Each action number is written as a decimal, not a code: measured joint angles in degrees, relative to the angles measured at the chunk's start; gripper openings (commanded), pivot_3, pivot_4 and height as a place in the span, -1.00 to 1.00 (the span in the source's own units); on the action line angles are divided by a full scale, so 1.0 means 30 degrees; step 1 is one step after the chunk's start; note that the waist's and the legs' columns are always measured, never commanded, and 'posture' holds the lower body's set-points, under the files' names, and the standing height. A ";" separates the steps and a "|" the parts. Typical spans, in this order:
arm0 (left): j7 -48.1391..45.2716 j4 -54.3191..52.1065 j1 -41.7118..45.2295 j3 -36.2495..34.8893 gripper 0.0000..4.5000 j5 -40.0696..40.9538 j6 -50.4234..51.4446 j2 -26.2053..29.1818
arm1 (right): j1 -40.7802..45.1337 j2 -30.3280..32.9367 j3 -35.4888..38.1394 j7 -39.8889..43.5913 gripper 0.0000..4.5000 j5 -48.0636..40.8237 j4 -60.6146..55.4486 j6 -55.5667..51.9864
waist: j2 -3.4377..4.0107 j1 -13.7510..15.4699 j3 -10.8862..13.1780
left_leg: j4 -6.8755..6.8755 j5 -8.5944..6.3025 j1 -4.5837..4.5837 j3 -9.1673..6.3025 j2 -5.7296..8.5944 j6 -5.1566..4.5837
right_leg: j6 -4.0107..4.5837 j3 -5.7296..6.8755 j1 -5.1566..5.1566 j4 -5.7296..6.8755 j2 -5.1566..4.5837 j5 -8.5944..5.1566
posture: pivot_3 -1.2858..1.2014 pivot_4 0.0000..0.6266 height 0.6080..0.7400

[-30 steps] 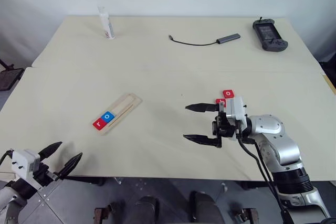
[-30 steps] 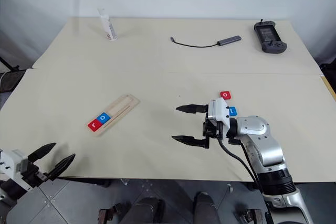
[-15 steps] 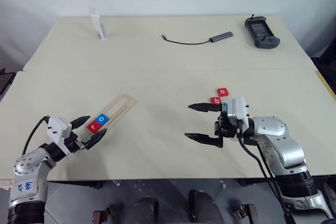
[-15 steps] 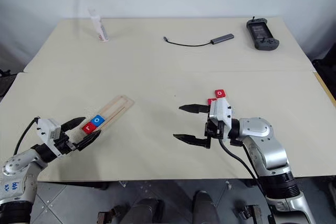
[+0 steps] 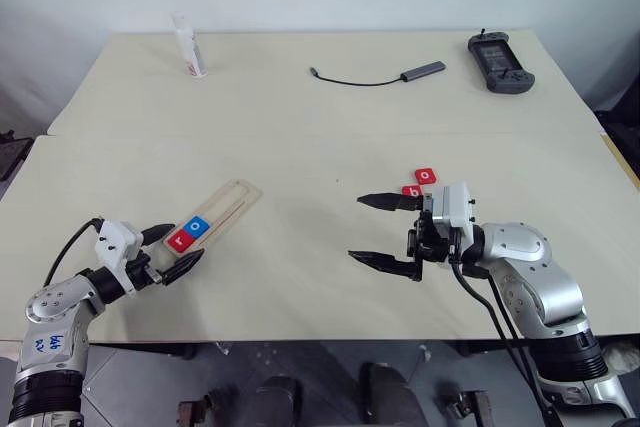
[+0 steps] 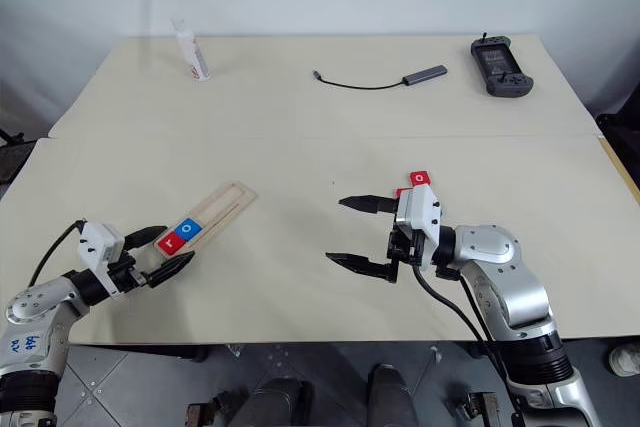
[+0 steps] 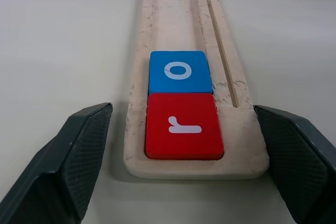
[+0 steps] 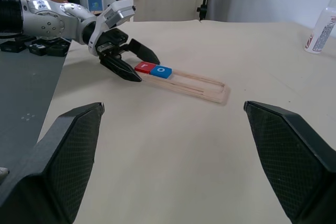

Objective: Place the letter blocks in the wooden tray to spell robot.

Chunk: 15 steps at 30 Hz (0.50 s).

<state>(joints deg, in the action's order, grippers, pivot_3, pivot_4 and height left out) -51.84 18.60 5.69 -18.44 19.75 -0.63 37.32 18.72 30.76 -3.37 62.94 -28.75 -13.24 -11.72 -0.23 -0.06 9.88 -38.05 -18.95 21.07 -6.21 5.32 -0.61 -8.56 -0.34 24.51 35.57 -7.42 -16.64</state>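
Red tile (image 7: 183, 126) "r", blue tile (image 7: 180, 71) "o", both in tray (image 7: 239, 89).

red b block (image 5: 411, 191) partly hidden behind right arm, third loose block fully hidden

A pale cream table (image 5: 300, 147) carries everything; the wooden tray (image 5: 222, 210) lies slantwise on it as the landmark; far behind the tray stands a small white bottle (image 5: 188, 45); well to its right lie loose red letter blocks (image 5: 420, 181); beyond those, a grey cabled adapter (image 5: 420, 70) and a dark handheld controller (image 5: 494, 51).
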 measured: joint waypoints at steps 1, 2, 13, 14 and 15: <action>0.0008 -0.0007 -0.0010 0.0005 0.83 0.0000 0.0005 0.0000 | 0.0001 0.0000 0.0000 0.0000 1.00 -0.0002 0.0001 -0.0001 | 0.0002 0.0001 -0.0001 | 0.0000 0.0000 0.0001 0.0001 0.0000 0.0000 | 0.0000 -0.0001 0.0000 -0.0001 0.0000 0.0000 | 0.03 -0.52 1.00; 0.0071 -0.0006 -0.0026 0.0012 0.75 0.0000 0.0002 0.0000 | 0.0000 0.0000 0.0000 -0.0001 1.00 -0.0002 0.0002 0.0000 | 0.0005 0.0001 -0.0003 | 0.0000 0.0000 -0.0001 0.0001 0.0000 0.0000 | 0.0000 0.0000 0.0000 -0.0001 0.0000 0.0000 | 0.03 -0.52 1.00; 0.0383 -0.0014 -0.0212 0.0370 0.51 -0.0017 -0.0622 -0.0001 | 0.0022 0.0087 0.0009 0.0054 1.00 -0.0073 0.0141 0.0052 | 0.0027 0.0004 -0.0016 | 0.0000 0.0000 -0.0001 0.0003 0.0002 -0.0001 | 0.0000 -0.0003 -0.0002 -0.0003 -0.0003 0.0000 | 0.03 -0.52 1.00; 0.0383 -0.0022 -0.0224 0.0414 0.51 -0.0017 -0.0693 -0.0001 | 0.0049 0.0086 0.0010 0.0053 1.00 -0.0071 0.0201 0.0071 | 0.0027 0.0002 -0.0016 | 0.0000 0.0000 0.0000 0.0003 0.0004 -0.0001 | 0.0000 -0.0002 -0.0003 -0.0004 -0.0005 0.0000 | 0.03 -0.52 1.00; 0.0384 -0.0028 -0.0225 0.0452 0.51 -0.0017 -0.0757 -0.0002 | 0.0055 0.0086 0.0009 0.0053 1.00 -0.0070 0.0222 0.0087 | 0.0027 0.0003 -0.0016 | 0.0000 -0.0001 0.0000 0.0002 0.0004 -0.0002 | 0.0000 -0.0003 -0.0002 -0.0004 -0.0006 0.0000 | 0.03 -0.52 1.00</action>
<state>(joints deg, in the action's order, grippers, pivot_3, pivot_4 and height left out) -50.69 18.51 5.01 -17.08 19.70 -2.90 37.31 18.89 31.02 -3.34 63.10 -28.97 -12.57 -11.46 -0.15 -0.05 9.84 -38.05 -18.95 21.07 -6.21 5.33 -0.61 -8.56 -0.35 24.50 35.56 -7.44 -16.64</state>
